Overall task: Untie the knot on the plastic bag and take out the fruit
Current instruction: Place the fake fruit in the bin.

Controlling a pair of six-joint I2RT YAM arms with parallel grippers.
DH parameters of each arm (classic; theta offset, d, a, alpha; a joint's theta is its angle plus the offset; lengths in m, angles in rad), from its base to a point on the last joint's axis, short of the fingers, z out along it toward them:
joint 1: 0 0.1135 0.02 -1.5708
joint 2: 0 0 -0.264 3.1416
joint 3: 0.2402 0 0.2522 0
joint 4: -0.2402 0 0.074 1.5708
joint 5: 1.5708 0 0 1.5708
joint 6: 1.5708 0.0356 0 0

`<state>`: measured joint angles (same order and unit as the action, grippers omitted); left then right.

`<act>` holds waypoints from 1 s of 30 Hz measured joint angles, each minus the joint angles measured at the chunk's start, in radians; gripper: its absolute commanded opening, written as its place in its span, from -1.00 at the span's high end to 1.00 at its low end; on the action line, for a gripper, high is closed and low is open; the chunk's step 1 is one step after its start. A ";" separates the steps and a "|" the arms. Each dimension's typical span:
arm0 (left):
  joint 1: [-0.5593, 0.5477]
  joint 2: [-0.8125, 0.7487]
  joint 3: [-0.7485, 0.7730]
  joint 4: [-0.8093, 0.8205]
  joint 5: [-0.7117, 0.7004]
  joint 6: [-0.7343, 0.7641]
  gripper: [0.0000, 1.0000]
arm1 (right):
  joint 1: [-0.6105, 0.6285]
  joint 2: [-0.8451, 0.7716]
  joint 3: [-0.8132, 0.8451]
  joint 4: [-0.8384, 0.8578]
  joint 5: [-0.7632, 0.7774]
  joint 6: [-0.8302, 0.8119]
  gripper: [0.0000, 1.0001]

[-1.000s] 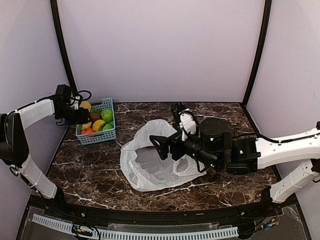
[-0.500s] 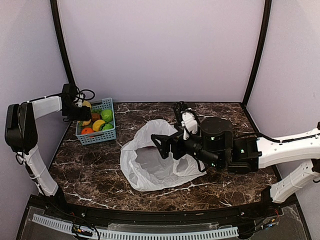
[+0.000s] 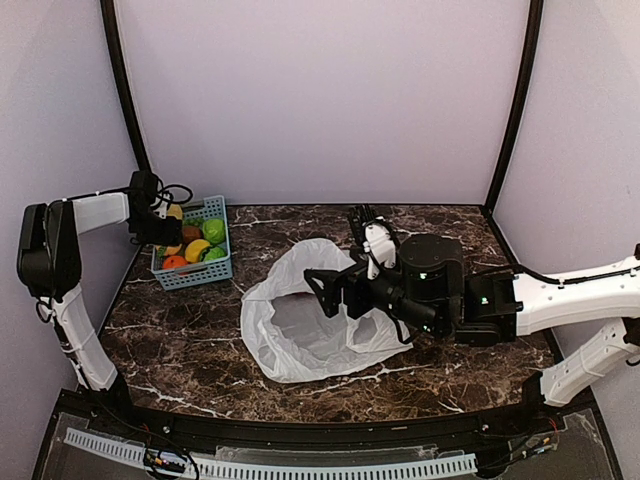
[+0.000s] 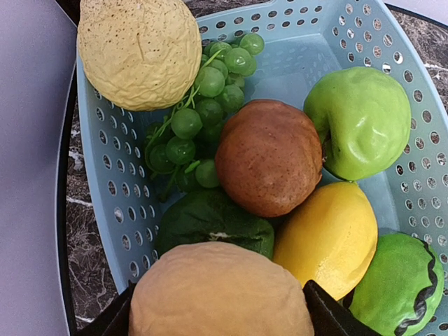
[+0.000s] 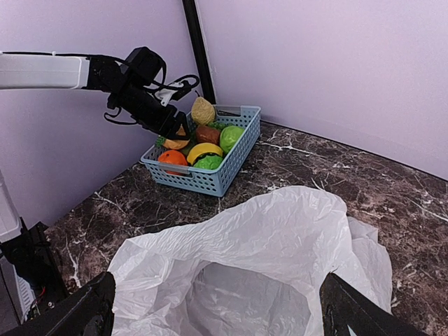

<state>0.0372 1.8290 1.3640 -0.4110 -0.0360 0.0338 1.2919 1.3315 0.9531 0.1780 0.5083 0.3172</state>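
Left gripper [image 5: 171, 133] clamped on a tan fruit [image 4: 220, 290], hanging over the blue basket [image 4: 105, 175]. The basket holds a green apple [image 4: 364, 119], brown fruit [image 4: 269, 157], lemon [image 4: 329, 234] and grapes [image 4: 203, 119]. Right gripper [image 3: 318, 292] has its jaws spread wide with nothing held, above the plastic bag [image 3: 300, 345], which lies slack and mouth-open mid marble table [image 3: 180, 340].
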 measured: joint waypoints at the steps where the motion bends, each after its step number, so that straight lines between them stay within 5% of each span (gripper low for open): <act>1: 0.000 0.002 0.003 -0.003 0.000 0.000 -0.08 | 0.000 0.000 0.000 0.000 -0.002 0.002 -0.97; 16: 0.000 0.003 0.008 -0.018 0.000 -0.008 -0.90 | -0.005 0.014 0.000 -0.001 -0.017 0.003 -0.97; 30: 0.000 -0.068 -0.039 -0.003 -0.014 -0.015 -0.98 | -0.006 0.035 0.004 -0.009 -0.022 0.005 -0.97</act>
<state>0.0376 1.7607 1.3254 -0.4145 -0.0502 0.0185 1.2861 1.3663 0.9573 0.1688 0.4862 0.3218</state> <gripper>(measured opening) 0.988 0.986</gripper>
